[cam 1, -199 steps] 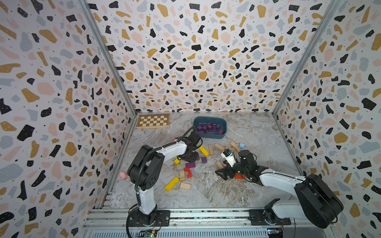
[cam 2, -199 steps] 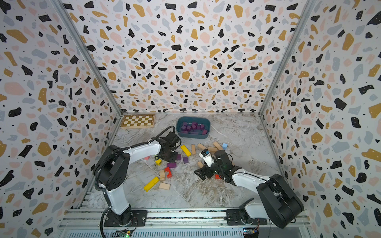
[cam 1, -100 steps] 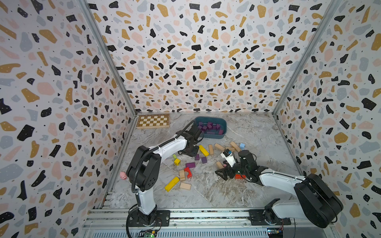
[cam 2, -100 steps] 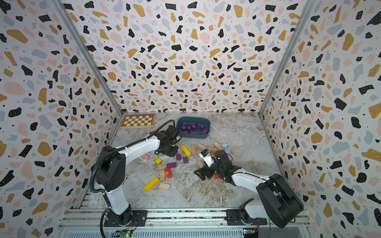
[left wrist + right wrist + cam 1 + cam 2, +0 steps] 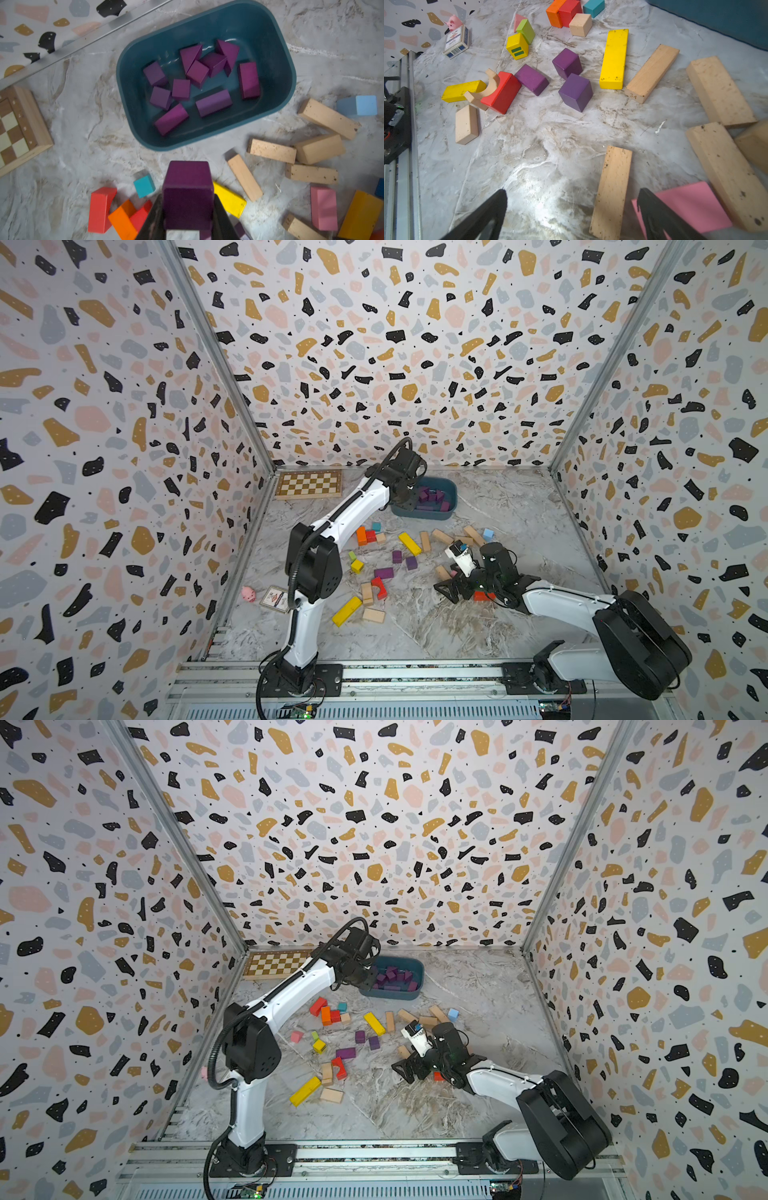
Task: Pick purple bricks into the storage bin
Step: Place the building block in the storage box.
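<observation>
The storage bin (image 5: 451,501) is set near the back of the table (image 5: 478,626), to the right of the chessboard (image 5: 309,483). About ten purple bricks (image 5: 214,102) are seen lying inside the bin in the left wrist view, as cubes, short bars and wedges, loosely heaped and partly touching. The left gripper (image 5: 188,199) is raised beside the bin's end nearest the chessboard, and its jaws are pressed onto one more purple brick (image 5: 188,187), which is pinched between the two black fingers (image 5: 154,218). In that view the held brick is seen short of the bin's near wall; whether it is already above the rim cannot be told. Three purple bricks (image 5: 576,91) are left on the table, close together among the coloured pieces, between a long yellow bar (image 5: 613,60) and a red arch block (image 5: 502,93). The right gripper (image 5: 572,193) is held low over the table with its jaws spread wide, and nothing is gripped by it. A tan block (image 5: 612,187) is seen lying between its fingers, close to one of them, and a pink block (image 5: 687,205) is partly hidden behind that finger.
</observation>
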Controlling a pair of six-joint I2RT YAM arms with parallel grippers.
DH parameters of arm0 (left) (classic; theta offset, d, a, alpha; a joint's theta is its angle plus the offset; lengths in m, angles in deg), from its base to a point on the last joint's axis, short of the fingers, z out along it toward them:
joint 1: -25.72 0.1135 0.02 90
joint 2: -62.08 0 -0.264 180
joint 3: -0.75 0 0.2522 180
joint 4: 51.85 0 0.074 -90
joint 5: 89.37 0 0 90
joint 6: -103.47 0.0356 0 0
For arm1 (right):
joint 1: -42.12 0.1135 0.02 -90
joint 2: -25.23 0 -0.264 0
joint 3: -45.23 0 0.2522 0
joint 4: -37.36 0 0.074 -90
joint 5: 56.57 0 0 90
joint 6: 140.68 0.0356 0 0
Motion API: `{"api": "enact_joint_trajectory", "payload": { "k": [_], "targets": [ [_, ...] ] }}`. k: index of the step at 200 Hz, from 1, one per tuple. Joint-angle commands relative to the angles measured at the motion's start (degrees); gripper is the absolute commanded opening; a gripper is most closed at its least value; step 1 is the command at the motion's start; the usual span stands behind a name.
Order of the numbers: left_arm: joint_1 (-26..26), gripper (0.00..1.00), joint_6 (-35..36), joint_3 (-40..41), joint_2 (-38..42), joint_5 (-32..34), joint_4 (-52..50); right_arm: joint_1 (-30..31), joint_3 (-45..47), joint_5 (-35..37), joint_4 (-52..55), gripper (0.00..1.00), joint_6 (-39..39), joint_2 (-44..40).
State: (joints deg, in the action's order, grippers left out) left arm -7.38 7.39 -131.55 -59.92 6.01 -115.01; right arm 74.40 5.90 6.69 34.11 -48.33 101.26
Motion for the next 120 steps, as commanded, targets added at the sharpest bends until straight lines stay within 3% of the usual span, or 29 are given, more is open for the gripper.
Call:
{"api": "enact_joint_trajectory", "payload": {
  "k": [1, 36, 120],
  "targets": [
    [0.41, 0.02, 1.36, -9.18, -6.63, -1.62, -4.06, 0.1, -1.43, 0.8, 1.8, 1.0, -0.21, -1.58],
    [0.41, 0.0, 1.12, -20.36, -16.33, -1.14, -4.73, 0.06, -1.42, 0.9, 1.81, 1.0, -0.33, -1.94],
    [1.46, 0.0, 0.42, -21.64, -23.83, 1.94, 9.55, 0.07, -1.47, 0.68, 1.81, 1.0, -0.39, -1.51]
  ]
}}
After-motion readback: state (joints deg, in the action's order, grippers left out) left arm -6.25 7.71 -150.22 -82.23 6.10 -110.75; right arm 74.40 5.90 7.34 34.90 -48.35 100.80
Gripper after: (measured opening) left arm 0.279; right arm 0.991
